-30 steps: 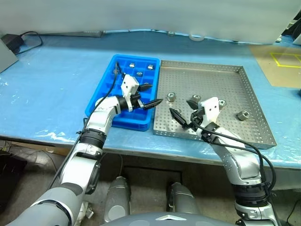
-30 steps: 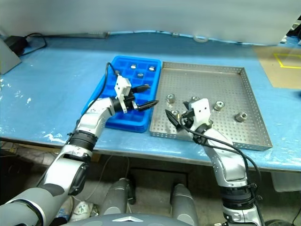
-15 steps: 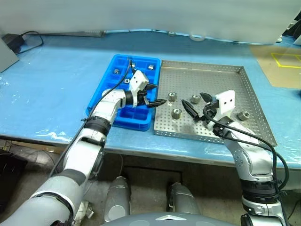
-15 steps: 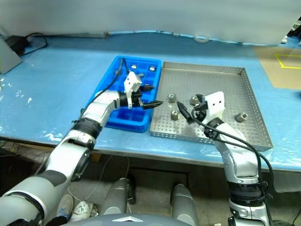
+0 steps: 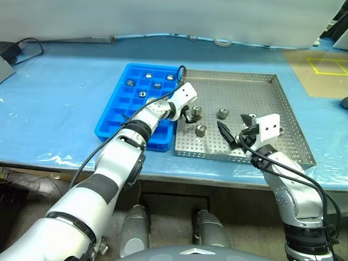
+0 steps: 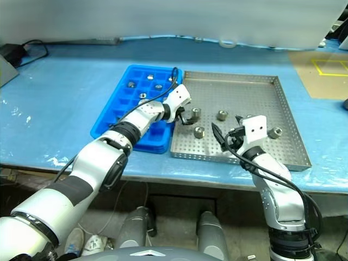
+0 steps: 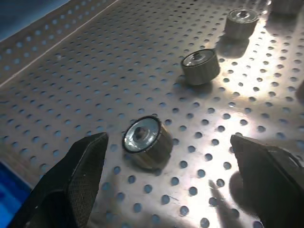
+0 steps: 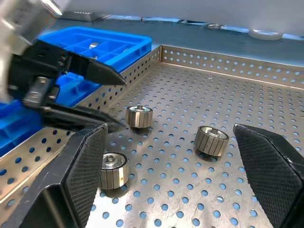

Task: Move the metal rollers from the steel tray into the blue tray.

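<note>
The left gripper [image 5: 187, 115], fingers spread apart, is held over the steel tray [image 5: 272, 81] near its left rim, with one metal roller [image 7: 145, 138] seen between its fingertips on the perforated floor. The right gripper [image 5: 235, 136], likewise parted and empty, is held near the tray's front rim. More rollers [image 5: 222, 113] lie mid-tray; a few [image 5: 131, 83] sit in the blue tray [image 5: 109, 120] alongside.

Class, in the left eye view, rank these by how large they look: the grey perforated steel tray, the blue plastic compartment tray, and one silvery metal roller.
1. Grey perforated steel tray.
2. Blue plastic compartment tray.
3. Silvery metal roller, far the smallest.
</note>
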`<state>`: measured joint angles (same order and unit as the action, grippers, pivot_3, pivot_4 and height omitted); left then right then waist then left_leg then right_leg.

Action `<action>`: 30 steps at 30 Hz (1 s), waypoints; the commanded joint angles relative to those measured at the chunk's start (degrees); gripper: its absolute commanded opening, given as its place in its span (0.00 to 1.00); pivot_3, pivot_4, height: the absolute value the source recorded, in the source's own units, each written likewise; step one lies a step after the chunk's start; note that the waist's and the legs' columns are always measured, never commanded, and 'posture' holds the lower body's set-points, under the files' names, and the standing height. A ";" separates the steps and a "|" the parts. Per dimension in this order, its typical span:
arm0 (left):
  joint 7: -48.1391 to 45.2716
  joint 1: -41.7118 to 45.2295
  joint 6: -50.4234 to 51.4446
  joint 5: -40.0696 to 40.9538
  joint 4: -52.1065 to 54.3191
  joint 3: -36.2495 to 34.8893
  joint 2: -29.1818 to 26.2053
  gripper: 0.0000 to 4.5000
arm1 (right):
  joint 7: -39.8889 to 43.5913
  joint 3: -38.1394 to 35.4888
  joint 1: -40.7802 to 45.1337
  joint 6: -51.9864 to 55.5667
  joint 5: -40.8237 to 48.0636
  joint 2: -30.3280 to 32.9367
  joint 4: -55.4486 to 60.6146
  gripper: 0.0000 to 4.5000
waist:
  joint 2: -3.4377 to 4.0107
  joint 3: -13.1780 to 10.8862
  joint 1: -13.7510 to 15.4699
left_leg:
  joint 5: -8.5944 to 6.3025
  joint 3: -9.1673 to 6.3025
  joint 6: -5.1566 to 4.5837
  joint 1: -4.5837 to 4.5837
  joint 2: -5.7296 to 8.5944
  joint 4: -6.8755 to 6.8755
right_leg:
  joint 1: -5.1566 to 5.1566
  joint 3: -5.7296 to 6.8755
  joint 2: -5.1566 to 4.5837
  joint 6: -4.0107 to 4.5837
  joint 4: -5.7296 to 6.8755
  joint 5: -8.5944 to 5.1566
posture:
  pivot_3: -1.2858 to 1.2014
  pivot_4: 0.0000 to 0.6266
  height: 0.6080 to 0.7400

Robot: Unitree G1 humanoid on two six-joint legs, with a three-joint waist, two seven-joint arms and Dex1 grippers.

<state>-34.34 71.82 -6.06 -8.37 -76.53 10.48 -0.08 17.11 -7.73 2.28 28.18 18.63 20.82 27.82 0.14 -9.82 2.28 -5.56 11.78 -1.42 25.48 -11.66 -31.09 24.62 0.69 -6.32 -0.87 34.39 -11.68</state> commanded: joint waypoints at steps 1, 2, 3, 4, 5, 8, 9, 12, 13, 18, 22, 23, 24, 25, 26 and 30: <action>6.71 2.10 1.34 0.54 -0.65 -3.06 1.75 1.00 | -0.99 -0.65 -1.09 0.14 -0.33 -0.01 3.53 0.99 | 0.00 0.00 -0.08 | 0.00 0.00 -0.01 0.00 0.01 -0.02 | -0.01 0.00 0.00 -0.03 0.00 -0.02 | 0.37 0.24 1.00; 7.22 2.29 1.67 0.90 -0.73 -3.90 2.23 1.00 | -1.18 -0.69 -1.40 0.22 -0.40 0.02 3.78 0.99 | -0.01 -0.01 -0.09 | -0.01 0.00 -0.01 0.00 0.01 -0.03 | -0.02 0.00 0.00 -0.04 -0.01 -0.02 | 0.37 0.24 1.00; 7.71 2.41 1.86 0.79 -0.82 -4.36 2.59 1.00 | -1.34 -0.76 -1.57 0.29 -0.44 0.07 3.96 0.99 | -0.01 -0.01 -0.11 | -0.01 0.00 -0.02 0.00 0.02 -0.03 | -0.02 -0.01 0.00 -0.04 -0.01 -0.02 | 0.37 0.24 1.00; 8.36 2.41 2.12 0.45 -0.93 -4.62 2.90 1.00 | -1.47 -0.87 -1.71 0.42 -0.40 0.11 4.23 0.99 | -0.01 -0.01 -0.15 | -0.01 0.00 -0.02 0.00 0.02 -0.04 | -0.01 -0.01 -0.01 -0.04 -0.01 -0.02 | 0.37 0.24 1.00; 8.99 2.37 2.49 0.16 -1.05 -4.94 3.17 1.00 | -1.58 -0.96 -1.78 0.55 -0.34 0.14 4.44 0.99 | -0.01 -0.01 -0.17 | -0.02 0.00 -0.03 0.01 0.02 -0.04 | -0.01 -0.01 0.00 -0.03 -0.02 -0.02 | 0.37 0.24 1.00; 10.48 2.25 3.61 -0.55 -1.36 -5.51 3.99 1.00 | -1.86 -1.00 -2.08 0.83 -0.41 0.11 4.97 0.99 | -0.01 -0.01 -0.29 | -0.03 0.00 -0.05 0.01 0.00 -0.02 | 0.00 0.00 0.01 0.10 -0.03 0.06 | 0.36 0.24 1.00; 10.74 2.30 3.59 -1.16 -1.43 -5.21 4.29 1.00 | -1.96 -0.97 -2.25 0.89 -0.45 0.07 5.17 0.99 | -0.01 -0.01 -0.30 | -0.04 0.00 -0.06 0.01 0.00 -0.02 | -0.01 0.00 0.01 0.14 -0.04 0.08 | 0.36 0.24 1.00; 12.28 2.67 4.07 -2.52 -1.63 -5.00 5.07 1.00 | -2.39 -0.72 -2.55 1.17 -0.57 -0.01 5.80 0.99 | -0.01 -0.01 -0.46 | -0.07 0.00 -0.11 0.06 0.01 0.00 | -0.01 0.01 0.00 0.13 -0.15 0.08 | 0.35 0.24 1.00; 13.15 2.84 4.48 -2.91 -1.73 -5.06 5.32 1.00 | -2.57 -0.60 -2.60 1.27 -0.62 -0.07 6.02 0.99 | -0.01 -0.01 -0.55 | -0.09 0.00 -0.14 0.08 0.02 -0.01 | -0.02 0.01 0.00 0.12 -0.20 0.08 | 0.35 0.24 1.00; 16.13 3.36 6.45 -5.22 -2.17 -4.83 6.44 1.00 | -3.67 -0.16 -3.49 1.58 -1.09 -0.52 7.23 0.99 | 0.00 0.00 -1.40 | -0.16 0.00 -0.27 0.30 0.03 0.00 | -0.02 0.04 0.00 0.17 -0.61 0.29 | 0.34 0.24 1.00; 17.29 3.22 8.20 -7.83 -2.53 -3.51 7.31 1.00 | -4.65 -0.24 -4.63 2.00 -1.42 -1.14 8.51 0.99 | 0.00 0.00 -1.59 | -0.25 0.01 -0.41 0.40 0.09 -0.02 | -0.01 0.04 -0.01 0.21 -0.73 0.34 | 0.33 0.24 1.00; 17.35 3.11 8.55 -8.41 -2.60 -3.23 7.53 1.00 | -4.80 -0.27 -4.84 2.08 -1.48 -1.23 8.72 0.99 | 0.00 0.00 -1.59 | -0.26 0.01 -0.42 0.41 0.08 -0.02 | -0.01 0.06 -0.01 0.21 -0.75 0.34 | 0.33 0.24 1.00; 17.30 2.99 8.78 -8.93 -2.65 -2.95 7.69 1.00 | -4.90 -0.29 -4.98 2.13 -1.55 -1.28 8.85 0.99 | 0.00 0.00 -1.63 | -0.26 0.01 -0.43 0.41 0.08 -0.01 | -0.01 0.06 -0.02 0.21 -0.76 0.33 | 0.33 0.24 1.00; 17.64 2.78 8.91 -10.22 -2.75 -1.91 7.83 1.00 | -5.04 -0.32 -5.05 2.17 -1.59 -1.38 8.94 0.99 | 0.00 0.00 -1.64 | -0.27 0.01 -0.43 0.41 0.07 -0.01 | -0.01 0.05 -0.02 0.21 -0.77 0.33 | 0.33 0.24 1.00; 17.67 2.63 9.20 -11.73 -2.89 -0.62 7.96 1.00 | -5.16 -0.36 -5.08 2.26 -1.61 -1.42 9.08 0.99 | 0.00 0.00 -1.67 | -0.27 0.01 -0.43 0.42 0.08 -0.02 | -0.01 0.05 -0.02 0.21 -0.77 0.33 | 0.33 0.24 1.00; 17.64 2.47 10.53 -14.36 -3.20 1.28 8.15 1.00 | -5.49 -0.43 -5.07 2.30 -1.76 -1.53 9.23 0.99 | 0.00 0.00 -1.79 | -0.27 0.01 -0.43 0.30 0.08 -0.05 | -0.13 0.05 -0.04 0.16 -0.78 0.31 | 0.33 0.24 1.00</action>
<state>-16.60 73.88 3.31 -21.28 -79.67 10.80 7.82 12.10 -7.64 -2.92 30.70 16.96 19.46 34.17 0.14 -9.82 0.49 -5.83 11.78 -1.84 25.73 -11.58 -31.14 24.45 0.74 -6.37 -0.87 33.61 -11.48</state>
